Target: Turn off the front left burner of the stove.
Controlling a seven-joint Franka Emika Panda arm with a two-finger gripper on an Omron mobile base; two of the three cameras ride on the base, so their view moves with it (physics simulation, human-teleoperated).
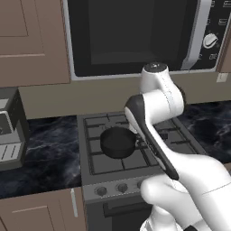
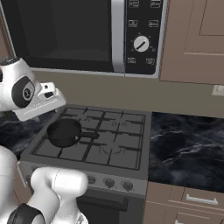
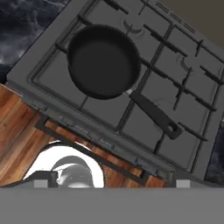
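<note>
Stove sat in the lower middle of the left base view, a grey metal range set between stretches of dark marbled worktop, with a row of small round knobs on its front panel. In the right base view the same stove filled the lower centre, its knobs running along the bottom of the panel.

A round black pan rested on the grate toward the left side of the cooktop, its handle pointing right. From the hand view the pan lay in the upper left of the frame, and its handle ran down toward the lower right.

The front left burner was the grate section just below the pan in the left base view; in the right base view it lay at the near left corner of the cooktop, partly under the pan. In the hand view it showed at the left of the frame, beside and beneath the pan.

A black microwave with a white dial hung above the stove.

The gripper hung high above the cooktop's front edge, at the left edge of the right base view, well above the knobs. I could not tell whether the jaws were spread or pressed together.
</note>
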